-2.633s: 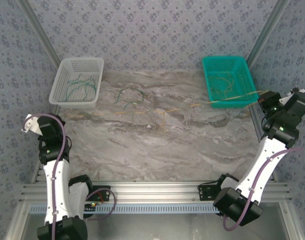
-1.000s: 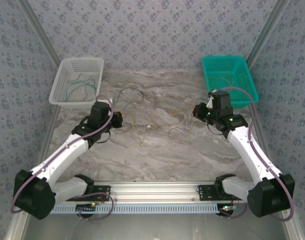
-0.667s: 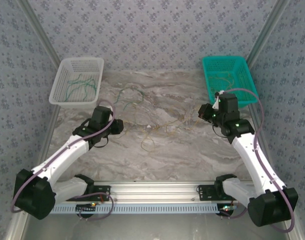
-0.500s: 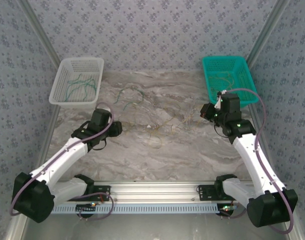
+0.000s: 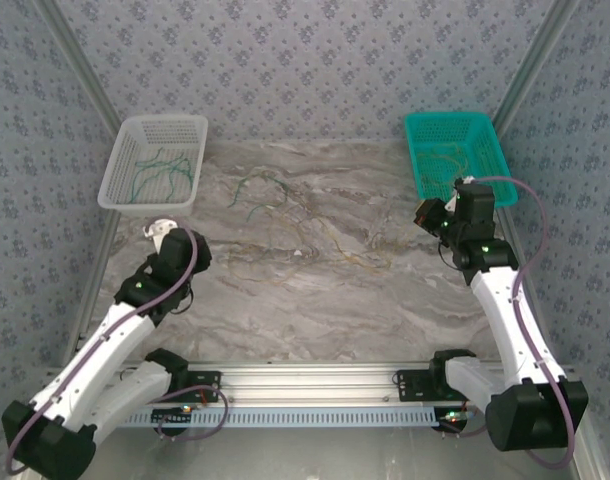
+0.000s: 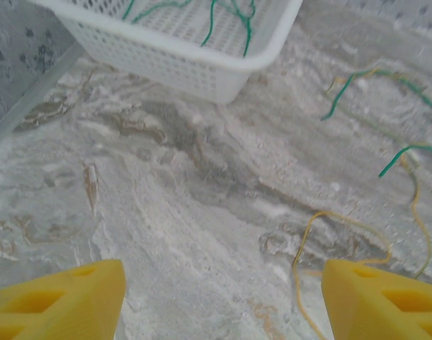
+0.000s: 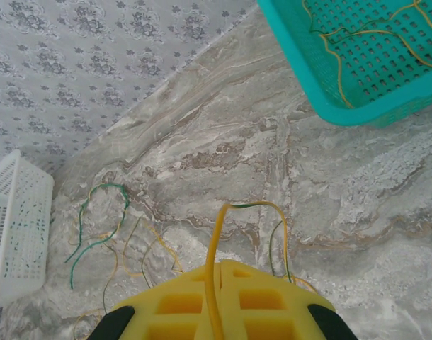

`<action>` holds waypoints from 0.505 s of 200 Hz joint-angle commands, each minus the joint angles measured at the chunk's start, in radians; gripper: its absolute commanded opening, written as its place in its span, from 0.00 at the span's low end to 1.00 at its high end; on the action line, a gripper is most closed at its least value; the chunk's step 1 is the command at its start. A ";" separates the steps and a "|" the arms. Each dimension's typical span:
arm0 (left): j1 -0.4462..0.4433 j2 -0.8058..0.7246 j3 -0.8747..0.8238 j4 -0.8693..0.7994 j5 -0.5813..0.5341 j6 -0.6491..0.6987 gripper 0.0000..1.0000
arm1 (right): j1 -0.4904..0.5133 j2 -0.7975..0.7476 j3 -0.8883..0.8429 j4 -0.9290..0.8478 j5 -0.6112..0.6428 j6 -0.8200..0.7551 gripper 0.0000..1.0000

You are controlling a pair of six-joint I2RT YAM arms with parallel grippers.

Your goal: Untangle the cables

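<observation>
Trouble could start at the right end effector (image 7: 217, 273), which is clenched on one yellow cable (image 7: 212, 234) (the strand comes right out of its tight pinch). That strand bends over and drops back toward the tangle (image 5: 305, 240). If the arm pulls fast toward the teal basket (image 7: 357, 117), I think the loop could pull into a knot or drag other strands along. The thin strand could also slip out of the pinch.

The right end effector sits just in front of the teal basket, near its front edge. The held cable trails away from the basket across the tabletop (image 5: 365, 300).

The left end effector (image 6: 223, 283) is released, spread wide with nothing in it, far across the tabletop from the teal basket. Nothing holds the tangle down, so the whole bunch may slide.

The loose green cables (image 5: 260, 190) lie farther from the teal basket than the tangle does. Some yellow strands (image 7: 343, 42) rest inside the teal basket.
</observation>
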 commanded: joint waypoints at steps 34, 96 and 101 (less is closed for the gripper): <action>-0.150 0.285 0.128 0.372 0.488 0.366 0.73 | 0.011 0.002 -0.007 0.057 -0.042 0.016 0.00; -0.311 0.932 0.525 0.328 0.725 0.646 0.84 | 0.015 -0.002 -0.004 0.047 -0.046 0.024 0.00; -0.312 0.968 0.555 0.307 0.737 0.662 0.84 | 0.016 -0.003 -0.003 0.045 -0.047 0.022 0.00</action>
